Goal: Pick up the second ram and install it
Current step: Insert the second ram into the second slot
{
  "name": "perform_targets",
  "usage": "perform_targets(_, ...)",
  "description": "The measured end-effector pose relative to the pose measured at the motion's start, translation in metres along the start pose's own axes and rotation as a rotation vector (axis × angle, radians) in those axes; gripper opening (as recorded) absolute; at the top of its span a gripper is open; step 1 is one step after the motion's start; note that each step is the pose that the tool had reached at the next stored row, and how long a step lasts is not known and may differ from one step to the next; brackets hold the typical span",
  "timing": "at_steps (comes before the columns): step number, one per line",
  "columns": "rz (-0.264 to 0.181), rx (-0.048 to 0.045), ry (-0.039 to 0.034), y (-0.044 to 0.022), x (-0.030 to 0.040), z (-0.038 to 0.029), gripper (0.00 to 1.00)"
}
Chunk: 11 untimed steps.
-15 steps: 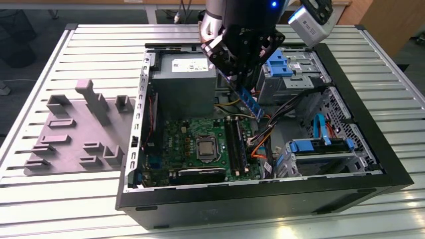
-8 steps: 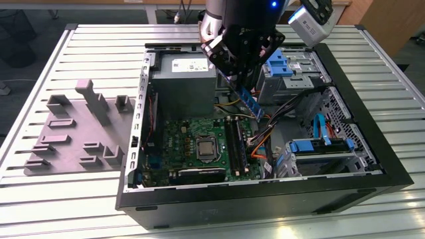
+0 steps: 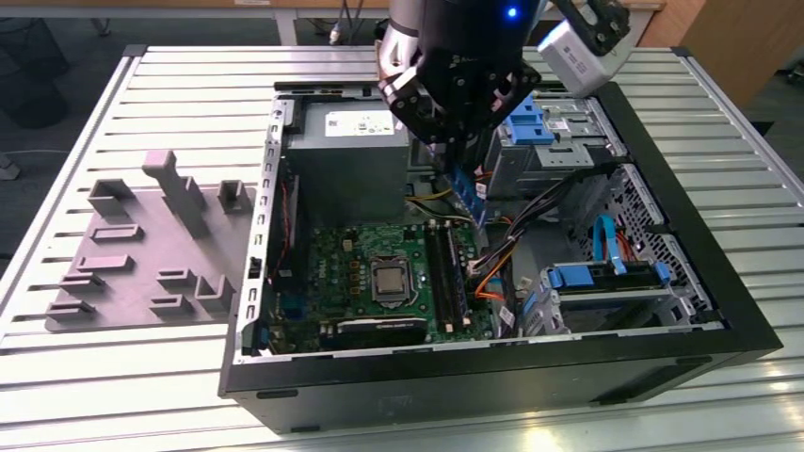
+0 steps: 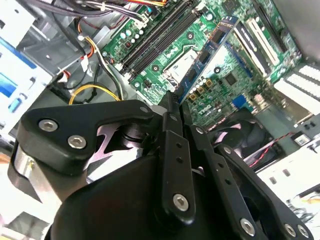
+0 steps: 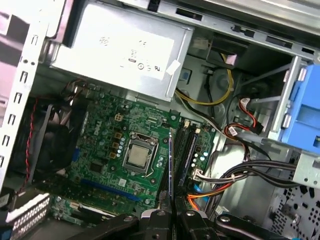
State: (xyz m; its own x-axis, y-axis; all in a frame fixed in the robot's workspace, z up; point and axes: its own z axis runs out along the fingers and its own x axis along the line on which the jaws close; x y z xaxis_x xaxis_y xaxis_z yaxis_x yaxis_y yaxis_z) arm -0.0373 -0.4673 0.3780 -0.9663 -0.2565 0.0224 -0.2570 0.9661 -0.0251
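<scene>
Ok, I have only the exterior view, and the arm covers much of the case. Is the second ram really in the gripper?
Observer: Yes. In the second wrist view the gripper is shut on one end of the second ram. The rest of the stick reaches out free above the motherboard.
Operator: Is it lined up with the memory slots?
Observer: In the first wrist view the stick shows edge-on and runs roughly along the memory slots.
Operator: Is it over them?
Observer: Not as it looks there. It appears between the slots and the processor socket, and it is not seated in a slot.
</scene>
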Motion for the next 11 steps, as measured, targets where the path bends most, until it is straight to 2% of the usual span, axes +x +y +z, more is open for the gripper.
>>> perform_targets(6, 0.105, -0.0022, 0.0023, 0.0001, -0.0001, 0.0029, 0.14)
perform_targets(7, 0.116, -0.002, 0.0013, 0.0, -0.0001, 0.003, 0.14)
perform_targets(11, 0.155, -0.001, -0.0102, 0.0001, -0.0002, 0.0046, 0.14)
